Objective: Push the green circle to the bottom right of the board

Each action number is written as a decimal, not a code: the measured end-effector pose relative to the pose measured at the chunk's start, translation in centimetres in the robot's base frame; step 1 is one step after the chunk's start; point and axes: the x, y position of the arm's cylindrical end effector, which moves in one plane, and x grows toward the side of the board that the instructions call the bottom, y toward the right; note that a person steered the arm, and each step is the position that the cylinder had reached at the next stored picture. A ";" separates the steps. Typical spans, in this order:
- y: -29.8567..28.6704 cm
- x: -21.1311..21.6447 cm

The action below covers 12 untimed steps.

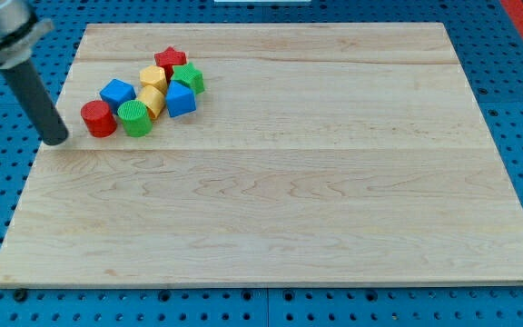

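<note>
eight blocks bunched at the worktop [271, 227] upper left, green circle [135, 118] at the cluster's lower edge, touching the red cylinder [99, 119]. my tip [57, 139] sits left of them, apart; this tool has nothing to open. looks light, rigid, slidey: push its upper-left flank.

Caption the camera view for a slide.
My tip rests left of a block cluster, nearest the red cylinder beside the green circle, on the wooden board.

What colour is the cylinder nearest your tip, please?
Red cylinder, right of my tip; camera view.
</note>
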 end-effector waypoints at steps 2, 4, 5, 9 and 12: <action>11.5 -1.3; 20.4 -1.3; 31.2 -1.3; 34.9 -3.8; 35.8 -7.6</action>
